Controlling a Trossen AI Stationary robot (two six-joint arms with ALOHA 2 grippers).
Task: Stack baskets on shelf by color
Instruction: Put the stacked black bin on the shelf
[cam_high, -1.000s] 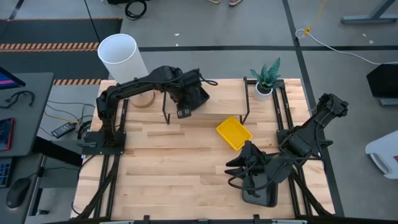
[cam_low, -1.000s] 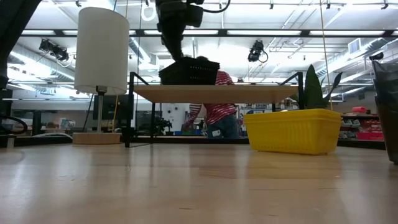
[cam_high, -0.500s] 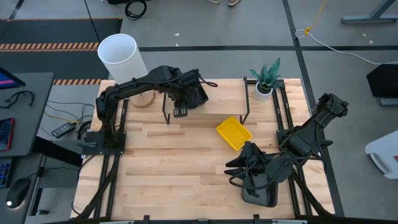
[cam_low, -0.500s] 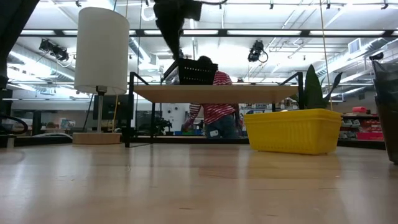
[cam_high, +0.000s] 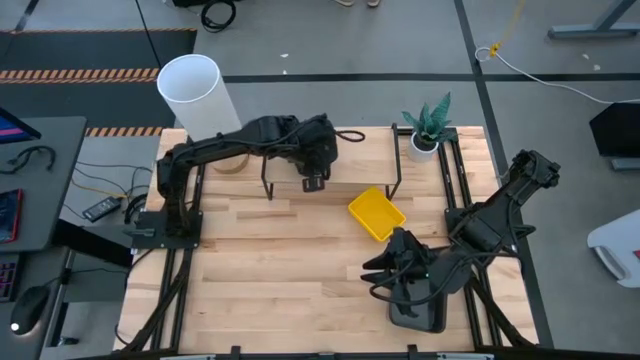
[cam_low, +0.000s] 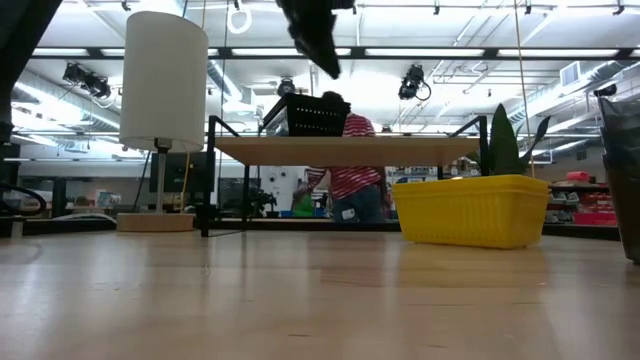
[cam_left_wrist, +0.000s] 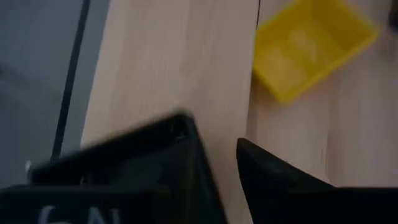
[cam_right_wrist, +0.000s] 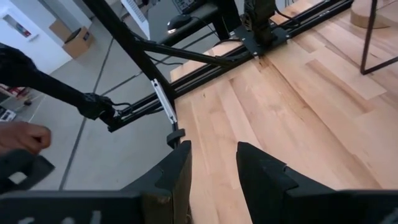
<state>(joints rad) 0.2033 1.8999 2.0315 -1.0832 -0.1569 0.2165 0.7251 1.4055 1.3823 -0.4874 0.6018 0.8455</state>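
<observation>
A black mesh basket (cam_low: 310, 116) rests by its bottom on the wooden top of the shelf (cam_low: 340, 150). In the high view the left arm hides it. My left gripper (cam_low: 318, 45) hangs open above it, a little toward its right end, over the shelf (cam_high: 365, 160). Its wrist view looks past the fingers at the plank and at a yellow basket (cam_left_wrist: 311, 46). That yellow basket (cam_high: 377, 214) sits on the table in front of the shelf. My right gripper (cam_high: 375, 278) waits open near the right front, over dark grey baskets (cam_high: 415, 308).
A white cylinder (cam_high: 192, 92) stands at the far left corner and a potted plant (cam_high: 428, 130) by the shelf's right end. A person in a striped shirt (cam_low: 345, 180) is behind the shelf. A person's hand (cam_right_wrist: 22, 137) shows beyond the table.
My left gripper has let go of the black basket, which stays on the shelf top. The gripper has risen clear of it and moved toward the table's right along the shelf.
</observation>
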